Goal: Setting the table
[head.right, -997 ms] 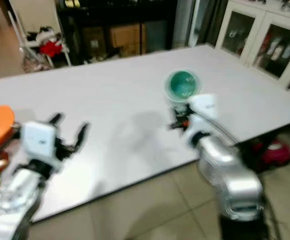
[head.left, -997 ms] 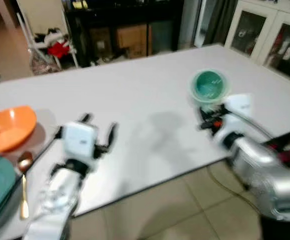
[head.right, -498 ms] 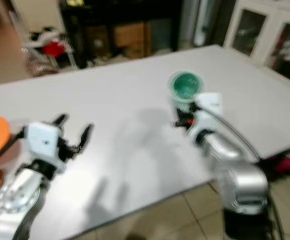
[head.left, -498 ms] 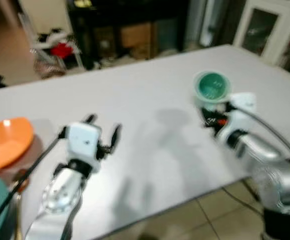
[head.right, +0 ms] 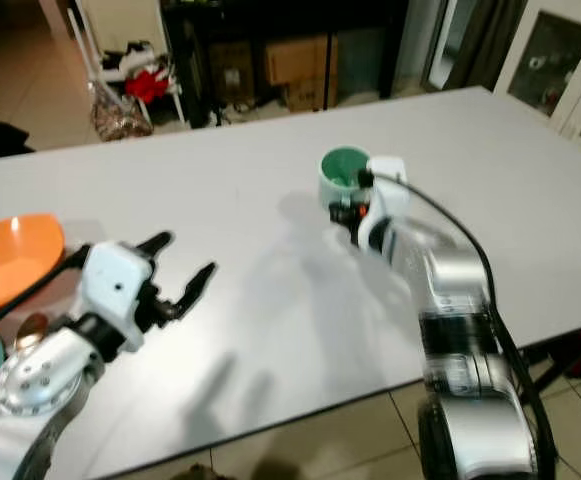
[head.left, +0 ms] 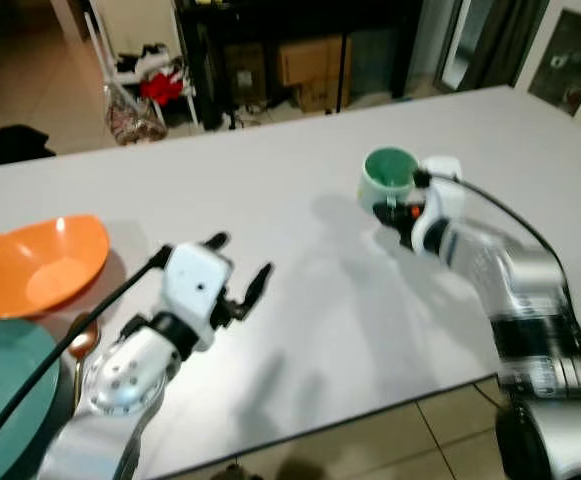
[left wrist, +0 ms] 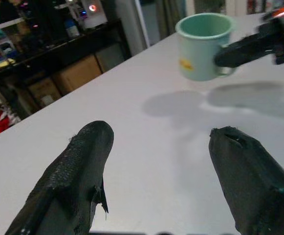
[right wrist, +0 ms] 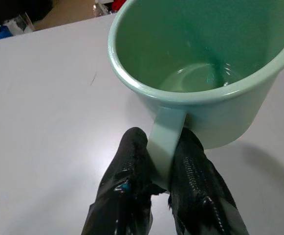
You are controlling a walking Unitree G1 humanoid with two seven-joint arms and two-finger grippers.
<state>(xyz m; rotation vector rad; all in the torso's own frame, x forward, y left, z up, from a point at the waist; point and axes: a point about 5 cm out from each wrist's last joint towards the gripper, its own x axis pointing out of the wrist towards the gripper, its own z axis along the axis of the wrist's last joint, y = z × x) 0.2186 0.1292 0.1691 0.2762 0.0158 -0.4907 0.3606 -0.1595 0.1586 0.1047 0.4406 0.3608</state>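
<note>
Green mug (right wrist: pixel 200 73) handle pinched between the right gripper's (right wrist: pixel 162 161) fingers (right wrist: pixel 127 166).

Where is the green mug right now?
The green mug is held by its handle in the right gripper, above the white table, on the robot's right in the eye views.

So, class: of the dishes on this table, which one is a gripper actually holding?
The green mug: the right gripper pinches its handle. The orange bowl and teal plate lie untouched near the open left gripper.

Silver arms w/ white wrist blocks, black cables; each claw (head.left: pixel 238 262) w/ black fingers.
</note>
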